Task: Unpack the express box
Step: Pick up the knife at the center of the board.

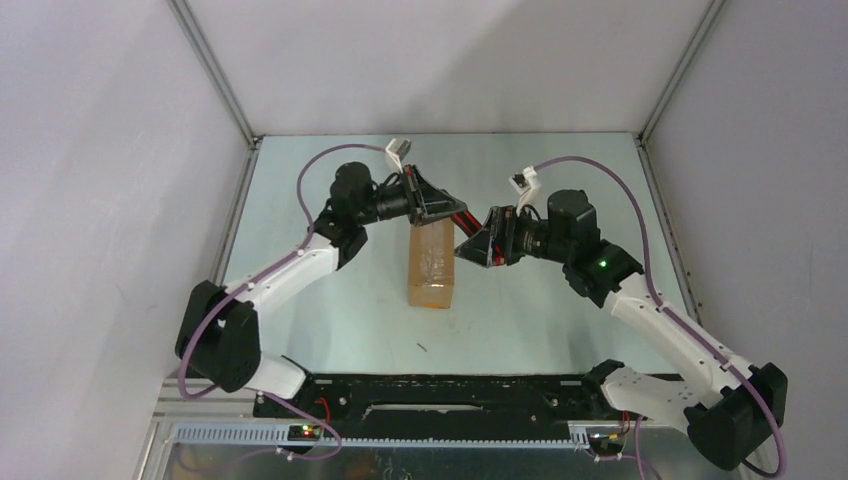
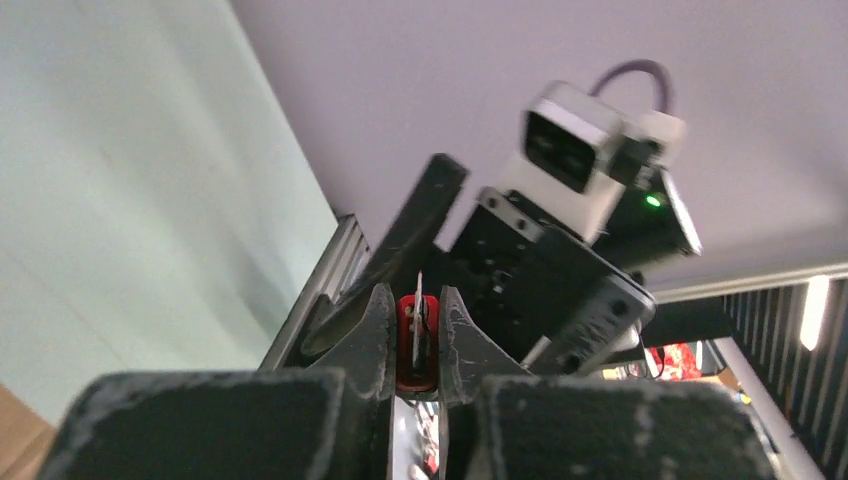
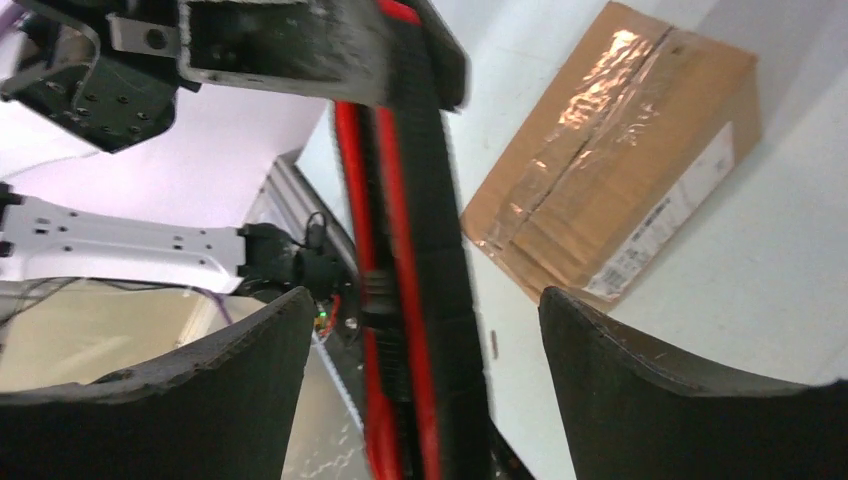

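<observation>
Table (image 1: 330, 330): the express box (image 1: 432, 265) lies flat at centre beneath both arms, taped seam up, unopened. We note the left gripper (image 2: 415, 300) clenched on the utility knife (image 3: 405, 200). The right gripper (image 3: 425, 310) is spread wide, the knife passing between its fingers ungripped. Risk, as we judge it: a narrow one-sided hold lets the knife pivot or drop onto the box if the right fingers brush it.

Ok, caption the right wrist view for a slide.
Open right gripper straddles the utility knife held by the left gripper, express box behind.
</observation>
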You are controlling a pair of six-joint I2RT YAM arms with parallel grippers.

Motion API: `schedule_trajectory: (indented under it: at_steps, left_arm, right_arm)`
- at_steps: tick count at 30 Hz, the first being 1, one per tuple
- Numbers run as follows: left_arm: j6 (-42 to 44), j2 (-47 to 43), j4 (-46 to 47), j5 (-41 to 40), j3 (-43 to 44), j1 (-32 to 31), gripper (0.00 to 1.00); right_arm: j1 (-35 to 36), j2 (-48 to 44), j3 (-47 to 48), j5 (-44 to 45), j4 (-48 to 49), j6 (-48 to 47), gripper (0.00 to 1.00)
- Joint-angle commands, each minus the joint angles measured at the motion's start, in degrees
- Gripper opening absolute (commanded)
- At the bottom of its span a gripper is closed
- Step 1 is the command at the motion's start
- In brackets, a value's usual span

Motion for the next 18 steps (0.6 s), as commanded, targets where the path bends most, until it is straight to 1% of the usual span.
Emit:
schedule_trajectory:
  at_steps: [1, 3, 4, 5, 7, 10, 12, 13, 15, 18]
  left_arm:
    - [-6.5, -4.6, 16.5, 0.7, -3.0, 0.6, 0.0]
    - [-7.6, -5.1, 18.9, -0.3, -4.2, 0.8, 0.0]
    - [-7.6, -5.4, 19.0, -0.8, -4.5, 0.8, 0.0]
    - [-7.3, -5.6, 18.7, -1.2, -4.7, 0.9, 0.0]
    - [-6.1, -6.2, 17.1, -2.5, -5.0, 1.0, 0.0]
    - [-3.0, -7.1, 12.9, -3.1, -4.5, 1.1, 0.0]
    - [-2.1, -7.4, 11.8, -3.4, -4.3, 1.1, 0.0]
    - [-1.4, -7.6, 11.0, -3.6, -4.2, 1.1, 0.0]
    - [-0.2, -7.9, 9.2, -3.9, -4.0, 1.1, 0.0]
    - [2.4, -8.7, 5.5, -4.5, -3.4, 1.1, 0.0]
  right_arm:
    - [-1.2, -1.6, -2.7, -6.7, 10.6, 9.2, 0.82]
    - [-1.1, -2.3, -4.4, -6.1, 14.9, 13.5, 0.76]
    - [-1.1, -2.9, -5.3, -5.3, 16.4, 15.1, 0.72]
    - [-1.2, -3.5, -6.2, -4.6, 17.6, 16.4, 0.7]
    - [-1.1, -5.2, -7.2, -2.4, 18.1, 17.8, 0.69]
    - [-1.0, -7.2, -7.7, -0.3, 17.9, 18.3, 0.62]
    - [-1.1, -7.9, -7.6, 0.4, 18.2, 18.4, 0.58]
    - [-1.0, -8.0, -7.6, 0.5, 18.5, 18.7, 0.53]
    - [-1.1, -7.8, -7.6, 0.2, 19.0, 18.9, 0.32]
    - [-1.3, -7.8, -7.6, 0.4, 17.7, 18.0, 0.1]
